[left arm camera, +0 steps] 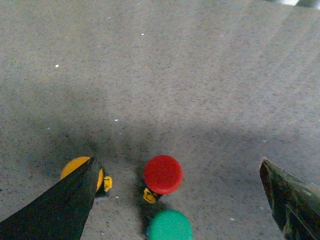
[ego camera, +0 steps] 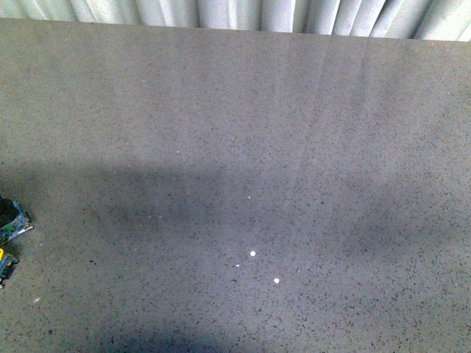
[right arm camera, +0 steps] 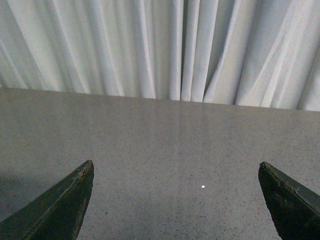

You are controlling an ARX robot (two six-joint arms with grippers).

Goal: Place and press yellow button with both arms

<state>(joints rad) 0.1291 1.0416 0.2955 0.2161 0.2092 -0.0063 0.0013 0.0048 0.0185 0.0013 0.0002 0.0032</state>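
The yellow button (left arm camera: 75, 168) stands on the grey table in the left wrist view. Only part of its orange-yellow cap and a yellow side tab show past one finger (left arm camera: 60, 205) of my left gripper (left arm camera: 178, 160). That gripper is open and hangs above the table, with the yellow button at the edge of its span. My right gripper (right arm camera: 175, 164) is open over bare table with nothing between its fingers. Neither arm nor the yellow button's cap shows in the front view.
A red button (left arm camera: 163, 174) and a green button (left arm camera: 170, 226) stand close together between the left fingers. Small dark blue-green parts (ego camera: 12, 219) lie at the front view's left edge. A white curtain (right arm camera: 165, 47) hangs behind the speckled table (ego camera: 243, 132).
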